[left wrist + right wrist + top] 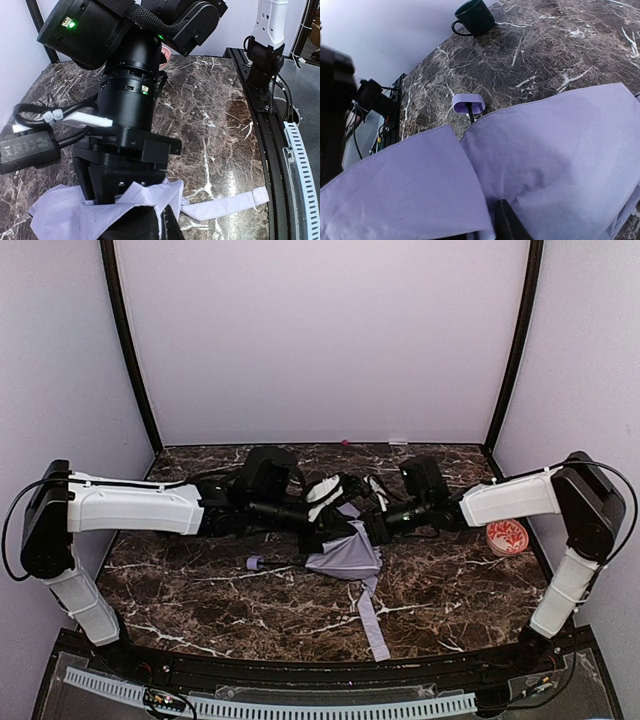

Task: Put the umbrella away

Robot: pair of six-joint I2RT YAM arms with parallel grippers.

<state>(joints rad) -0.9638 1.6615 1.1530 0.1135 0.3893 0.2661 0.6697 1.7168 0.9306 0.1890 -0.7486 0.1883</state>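
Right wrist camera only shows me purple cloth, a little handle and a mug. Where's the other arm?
Observer: The left arm reaches in from the opposite side. Both arms meet at the umbrella.
Operator: Is anything sticking out of it?
Observer: A strap lies across the table, running toward the near edge.
Operator: Anything else I can't see?
Observer: A red-and-white disc sits beside the right arm.

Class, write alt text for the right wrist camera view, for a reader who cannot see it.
Pale lavender fabric of a folding umbrella fills the lower frame. Beyond it, the small lavender handle on its thin black shaft shows against a dark brown marble table, with a dark green mug near the far edge.
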